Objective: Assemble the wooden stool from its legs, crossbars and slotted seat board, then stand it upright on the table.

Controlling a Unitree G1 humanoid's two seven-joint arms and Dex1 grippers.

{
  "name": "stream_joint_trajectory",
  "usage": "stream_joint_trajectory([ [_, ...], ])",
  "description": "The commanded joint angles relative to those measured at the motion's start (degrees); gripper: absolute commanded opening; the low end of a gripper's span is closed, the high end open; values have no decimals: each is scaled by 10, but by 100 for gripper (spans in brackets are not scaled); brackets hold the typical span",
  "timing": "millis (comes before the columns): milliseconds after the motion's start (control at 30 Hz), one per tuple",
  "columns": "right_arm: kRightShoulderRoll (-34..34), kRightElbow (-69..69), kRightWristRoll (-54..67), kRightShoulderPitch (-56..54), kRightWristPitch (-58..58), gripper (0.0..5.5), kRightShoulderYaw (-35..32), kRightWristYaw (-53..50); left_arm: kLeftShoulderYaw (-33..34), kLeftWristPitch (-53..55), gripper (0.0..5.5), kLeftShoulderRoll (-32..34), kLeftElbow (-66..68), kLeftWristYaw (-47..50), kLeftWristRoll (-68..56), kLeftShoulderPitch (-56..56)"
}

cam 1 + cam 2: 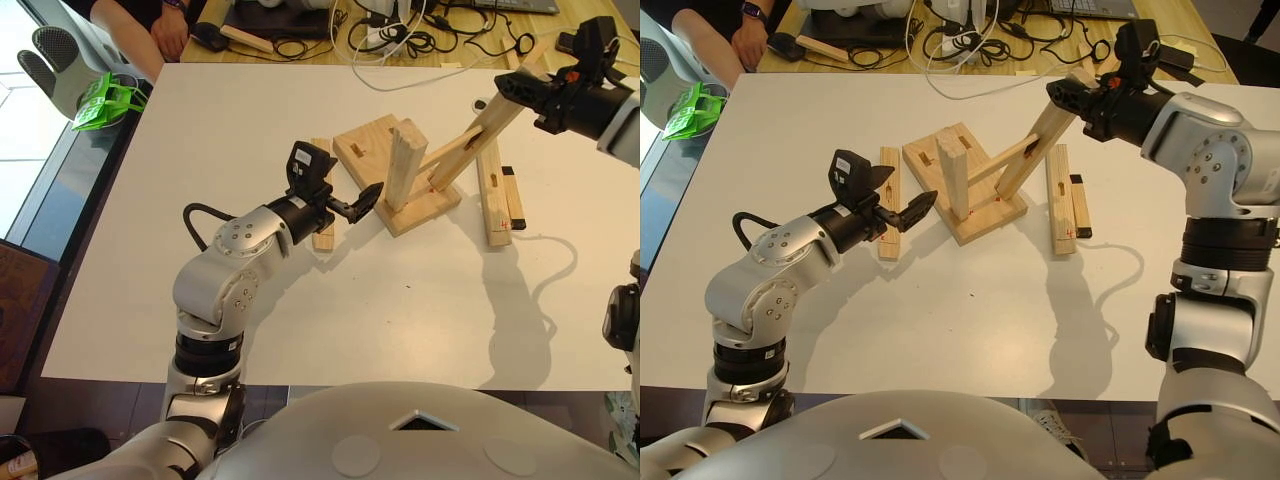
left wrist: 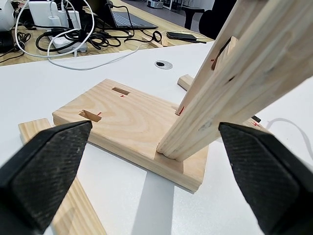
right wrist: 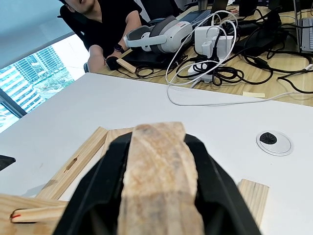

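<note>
1. Seat board (image 1: 365,150) lay flat in the middle of the table (image 1: 250,330), pale wood, slots showing, one leg (image 1: 405,160) standing upright in it.
2. Second leg (image 1: 475,140) leaned tilted, a crossbar (image 1: 442,153) joining the two.
3. Right gripper (image 1: 512,92) was clamped on that tilted leg's top end, arm raised.
4. Left gripper (image 1: 368,198) hung low beside the board, fingers spread wide.

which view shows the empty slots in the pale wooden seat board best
The left wrist view: the pale wooden seat board sits close, two empty slots plain on its top. The eye views show them small, from above. In the right wrist view the wooden leg in the right gripper blocks the board.
</note>
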Motion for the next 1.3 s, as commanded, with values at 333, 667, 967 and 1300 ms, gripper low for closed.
stream_joint_trajectory([
  [333,7,30,-37,77,62,109,50,-20,-2,-1,480,2,-1,1,6,-2],
  [667,13,43,-48,56,121,102,83,-27,-6,-6,480,-2,3,2,9,-6],
  [967,27,104,-97,14,64,102,161,6,-13,-15,480,-12,13,5,13,-11],
  [1300,-4,61,-156,43,-25,182,198,17,-15,-18,480,-16,9,7,17,-4],
])
